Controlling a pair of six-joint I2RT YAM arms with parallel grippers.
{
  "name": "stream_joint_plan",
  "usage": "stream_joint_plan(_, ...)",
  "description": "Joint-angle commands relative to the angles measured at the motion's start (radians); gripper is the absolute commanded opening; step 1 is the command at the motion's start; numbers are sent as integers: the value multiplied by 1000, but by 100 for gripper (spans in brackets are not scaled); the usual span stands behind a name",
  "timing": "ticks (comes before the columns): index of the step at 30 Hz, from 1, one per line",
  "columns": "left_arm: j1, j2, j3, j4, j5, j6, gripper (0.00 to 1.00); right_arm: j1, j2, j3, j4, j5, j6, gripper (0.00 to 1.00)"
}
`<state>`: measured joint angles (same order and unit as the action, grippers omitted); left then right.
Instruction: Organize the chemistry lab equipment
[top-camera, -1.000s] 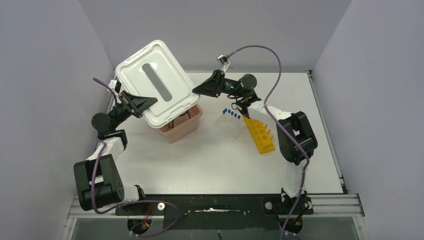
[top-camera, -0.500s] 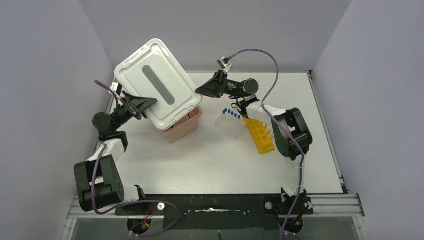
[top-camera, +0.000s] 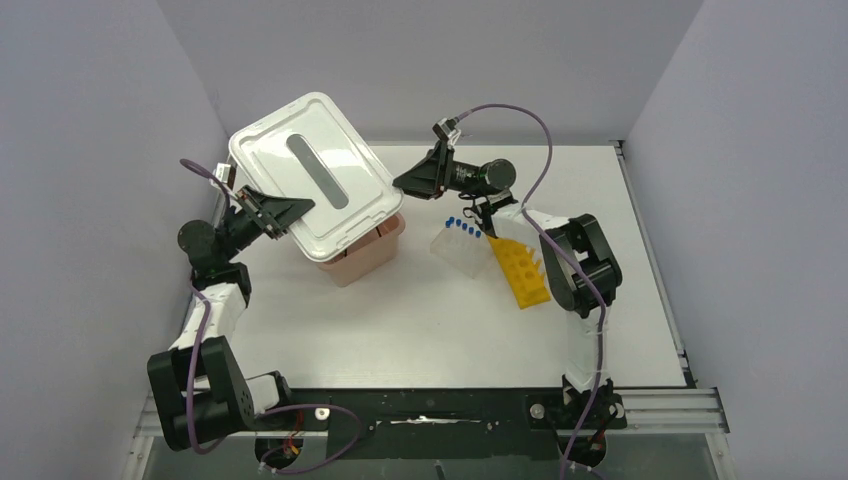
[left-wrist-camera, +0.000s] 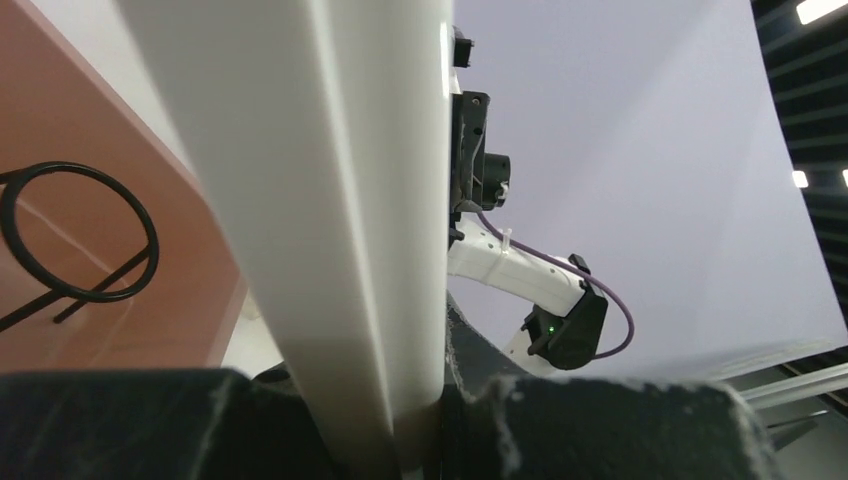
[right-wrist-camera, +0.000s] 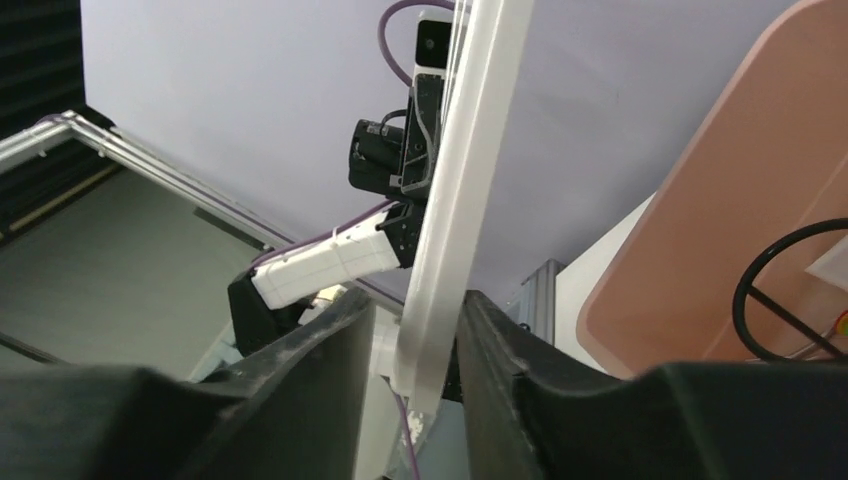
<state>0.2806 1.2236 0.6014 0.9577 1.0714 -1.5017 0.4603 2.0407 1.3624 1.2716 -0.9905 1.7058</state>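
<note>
The white lid (top-camera: 315, 180) hangs tilted over the pink tub (top-camera: 365, 255). My left gripper (top-camera: 295, 208) is shut on the lid's left edge (left-wrist-camera: 330, 200). My right gripper (top-camera: 400, 183) straddles the lid's right edge (right-wrist-camera: 460, 200) with its fingers open. The lid touches one finger and a small gap shows at the other. A black wire ring (left-wrist-camera: 75, 235) lies inside the tub and also shows in the right wrist view (right-wrist-camera: 790, 290). The clear tube rack (top-camera: 460, 250) with blue-capped tubes (top-camera: 462, 226) and the yellow holed rack (top-camera: 522, 270) stand on the table right of the tub. Tongs and sticks are hidden.
The white table (top-camera: 430, 320) ends at a metal rail (top-camera: 650, 400) along the near side. Grey walls close in on the left, back and right. The tub's pink wall shows in the left wrist view (left-wrist-camera: 150, 300) and the right wrist view (right-wrist-camera: 720, 200).
The lid has turned and shifted a little right and toward the near side over the tub. The right gripper moved slightly right along the lid's edge.
</note>
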Motion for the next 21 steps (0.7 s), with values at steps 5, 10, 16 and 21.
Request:
stream_joint_plan(5,34,-12,11,-26,-43,114,0,19,-23,76,-48,6,-115,60)
stream_joint_plan(10,35,-13,-8,78,-40,41,0,34,-52,79,-257,-7,-279,68)
stream_joint_plan(16,35,27,-13,422,-37,-215,0,34,-91,62,-529,60,-486,69)
stream_joint_plan(21,37,32,2,484,-34,-280,0,14,-121,24,-488,98,-466,70)
